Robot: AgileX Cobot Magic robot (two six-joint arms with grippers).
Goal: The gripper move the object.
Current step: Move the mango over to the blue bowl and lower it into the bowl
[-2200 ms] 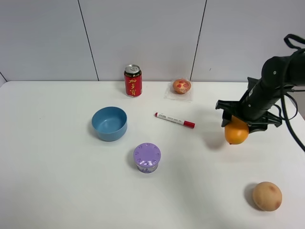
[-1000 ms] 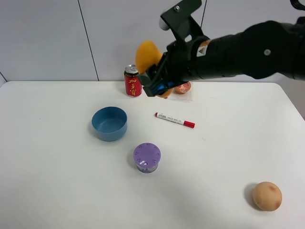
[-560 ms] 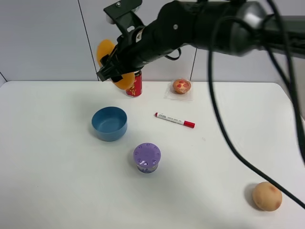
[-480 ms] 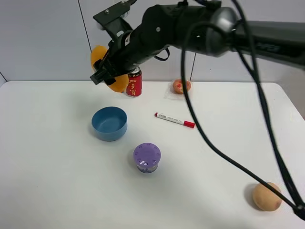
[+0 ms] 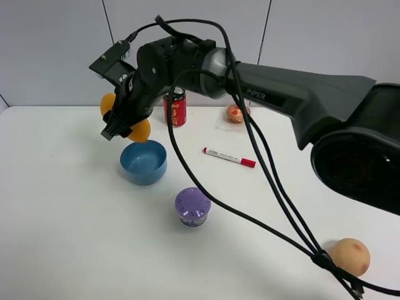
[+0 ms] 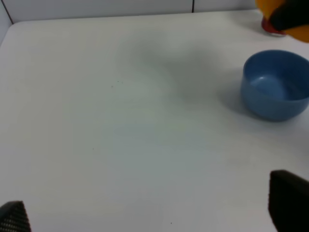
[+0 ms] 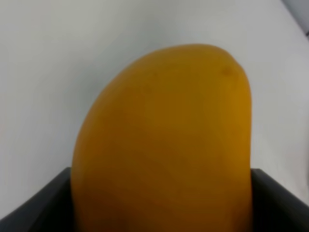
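We see the black two-fingered right claw (image 5: 122, 119) clamped on the smooth orange-yellow mango (image 5: 140, 130), which hangs in the air close by the rim of the round blue bowl (image 5: 144, 170). Our left claw (image 6: 149, 210) is spread wide over the white table (image 6: 120, 121).
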